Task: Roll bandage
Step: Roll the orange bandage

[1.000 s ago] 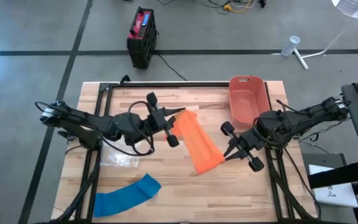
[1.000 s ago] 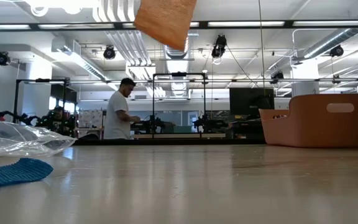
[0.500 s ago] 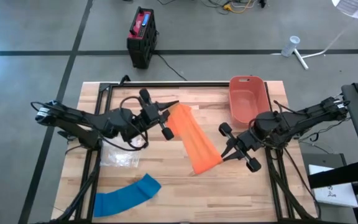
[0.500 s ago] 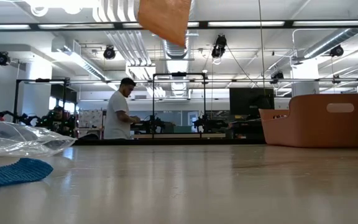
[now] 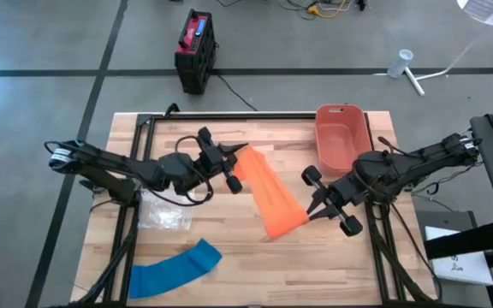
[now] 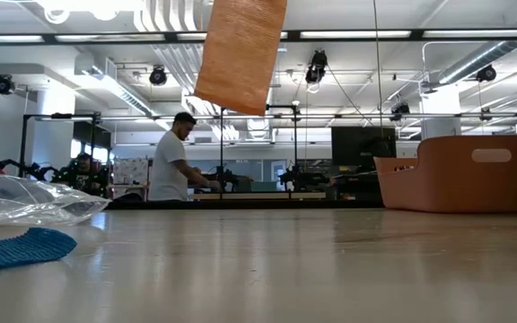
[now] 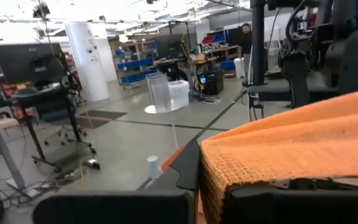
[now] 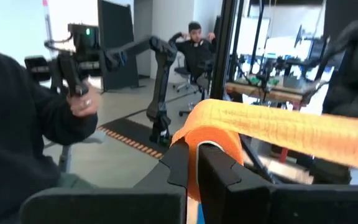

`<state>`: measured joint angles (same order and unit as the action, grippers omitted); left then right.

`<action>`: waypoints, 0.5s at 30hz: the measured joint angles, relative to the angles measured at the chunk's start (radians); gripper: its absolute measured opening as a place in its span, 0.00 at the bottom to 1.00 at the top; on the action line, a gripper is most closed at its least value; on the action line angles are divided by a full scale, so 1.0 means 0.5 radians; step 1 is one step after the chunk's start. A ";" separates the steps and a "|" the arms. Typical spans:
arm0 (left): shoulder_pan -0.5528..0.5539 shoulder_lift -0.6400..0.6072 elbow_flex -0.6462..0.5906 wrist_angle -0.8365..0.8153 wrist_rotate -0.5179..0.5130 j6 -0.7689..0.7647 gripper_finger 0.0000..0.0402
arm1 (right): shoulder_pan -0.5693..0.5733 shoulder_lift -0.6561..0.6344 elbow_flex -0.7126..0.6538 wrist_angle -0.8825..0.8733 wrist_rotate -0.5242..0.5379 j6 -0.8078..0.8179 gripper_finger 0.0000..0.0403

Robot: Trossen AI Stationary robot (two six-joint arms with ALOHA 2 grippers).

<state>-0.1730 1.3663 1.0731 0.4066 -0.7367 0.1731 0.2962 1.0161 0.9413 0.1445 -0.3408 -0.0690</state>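
Observation:
An orange bandage (image 5: 270, 195) hangs in the air above the table, stretched slantwise between my two grippers. My left gripper (image 5: 234, 168) is shut on its far end, my right gripper (image 5: 310, 213) on its near end. In the low view only a broad strip of the orange bandage (image 6: 240, 54) shows, coming down from the top edge, well above the tabletop. A blue bandage (image 5: 175, 269) lies flat at the near left of the table, touched by neither gripper. My left gripper pinches the bandage's far end (image 7: 229, 171) between its two fingers, coming level from the table's left. The cloth spreads wide away from the fingers and is lifted clear of the table. My right gripper pinches the bandage's near end (image 8: 211, 127), where the cloth wraps over the fingers (image 8: 182, 162) in a thick fold. It comes level from the table's right. From there the band runs off toward the other arm, clear of the table.
A pink bin (image 5: 342, 135) stands at the far right of the table. A clear plastic bag (image 5: 166, 216) lies at the left, just beyond the blue bandage. Bare wood lies under the orange bandage and along the near edge. People stand in the room behind.
My left gripper has sunk and rolled a little, still shut on the bandage. In the low view the orange strip now reaches farther down than a second ago, still clear of the table. My right gripper has kept still.

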 joint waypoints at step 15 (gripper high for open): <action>-0.011 -0.018 -0.092 0.210 0.091 -0.049 0.00 | -0.004 -0.014 0.001 0.049 0.099 -0.019 0.02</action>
<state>-0.1786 1.3572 1.0270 0.5117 -0.6910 0.1485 0.2943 1.0092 0.9417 0.1689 -0.2913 -0.0783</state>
